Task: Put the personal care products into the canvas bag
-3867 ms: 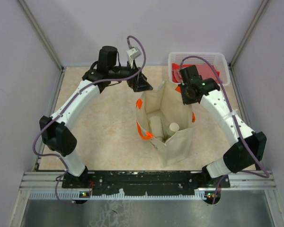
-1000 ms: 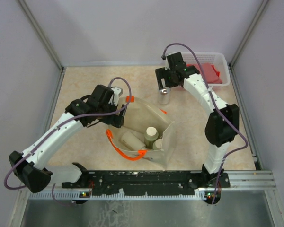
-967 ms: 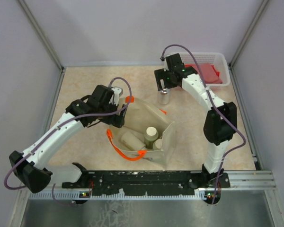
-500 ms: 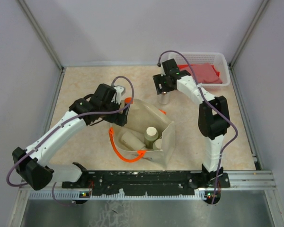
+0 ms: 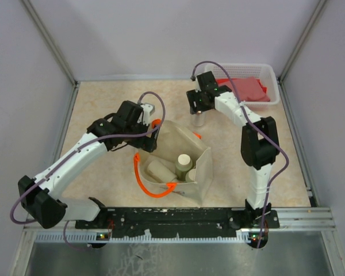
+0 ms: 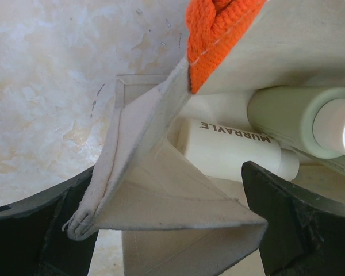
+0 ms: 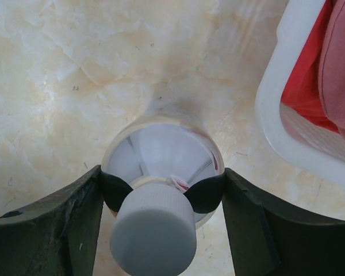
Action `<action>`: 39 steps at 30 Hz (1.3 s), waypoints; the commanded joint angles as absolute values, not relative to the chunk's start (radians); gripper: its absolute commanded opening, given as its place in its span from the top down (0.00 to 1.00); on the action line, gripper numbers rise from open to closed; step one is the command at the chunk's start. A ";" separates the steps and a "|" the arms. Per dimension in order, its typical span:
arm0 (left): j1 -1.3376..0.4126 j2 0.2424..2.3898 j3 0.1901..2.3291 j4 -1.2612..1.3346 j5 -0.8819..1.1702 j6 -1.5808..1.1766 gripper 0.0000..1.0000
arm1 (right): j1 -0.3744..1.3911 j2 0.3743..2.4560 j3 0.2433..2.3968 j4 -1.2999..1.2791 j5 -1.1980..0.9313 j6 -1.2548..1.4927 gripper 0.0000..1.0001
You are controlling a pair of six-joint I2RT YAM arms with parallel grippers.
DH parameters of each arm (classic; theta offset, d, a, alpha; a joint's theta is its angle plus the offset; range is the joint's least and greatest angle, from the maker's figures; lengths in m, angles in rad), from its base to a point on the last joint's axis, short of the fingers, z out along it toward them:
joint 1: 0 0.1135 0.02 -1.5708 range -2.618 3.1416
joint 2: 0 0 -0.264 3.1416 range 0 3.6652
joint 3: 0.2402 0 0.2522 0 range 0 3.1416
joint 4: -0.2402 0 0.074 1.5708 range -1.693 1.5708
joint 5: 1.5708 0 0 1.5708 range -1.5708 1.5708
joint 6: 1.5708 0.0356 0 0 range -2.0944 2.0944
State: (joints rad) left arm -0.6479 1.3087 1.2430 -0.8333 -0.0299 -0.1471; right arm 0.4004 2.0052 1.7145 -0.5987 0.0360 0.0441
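The canvas bag (image 5: 202,167) stands open mid-table, orange handle (image 5: 145,180) trailing left. Inside it are a cream bottle (image 6: 230,149), a sage-green bottle (image 6: 287,118) and others (image 5: 184,161). My left gripper (image 5: 149,129) is open at the bag's rim, and the fabric edge (image 6: 161,195) hangs loose between its wide fingers (image 6: 40,230). The small clear bottle (image 7: 161,146) with a white cap (image 7: 153,230) stands on the table behind the bag. My right gripper (image 5: 199,110) is over it, both fingers (image 7: 75,224) pressed on its sides.
A white plastic basket (image 5: 267,69) holding a red cloth (image 5: 247,88) sits at the back right, its rim (image 7: 276,115) just right of the clear bottle. Grey walls enclose the beige table (image 5: 103,103).
My right gripper's jaws have closed in onto the clear bottle while its arm swung slightly left. The left gripper stayed open, moving down and left to the bag's rim.
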 commanded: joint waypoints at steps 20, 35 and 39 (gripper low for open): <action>-0.646 1.369 1.252 -0.790 0.007 -0.083 0.00 | 0.396 1.769 2.069 -0.866 0.003 0.037 1.00; -0.639 1.491 1.350 -0.811 -0.099 -0.066 0.00 | 0.396 1.532 2.135 -0.984 -0.429 0.075 1.00; -0.635 1.515 1.375 -0.810 -0.116 -0.065 0.00 | 0.402 1.480 2.102 -0.999 -0.490 0.073 1.00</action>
State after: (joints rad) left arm -0.6453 1.4811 1.3510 -0.7929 -0.0612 -0.0856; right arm 0.3985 1.5711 2.1010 -1.0893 -0.3637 0.0570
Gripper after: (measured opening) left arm 0.998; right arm 0.706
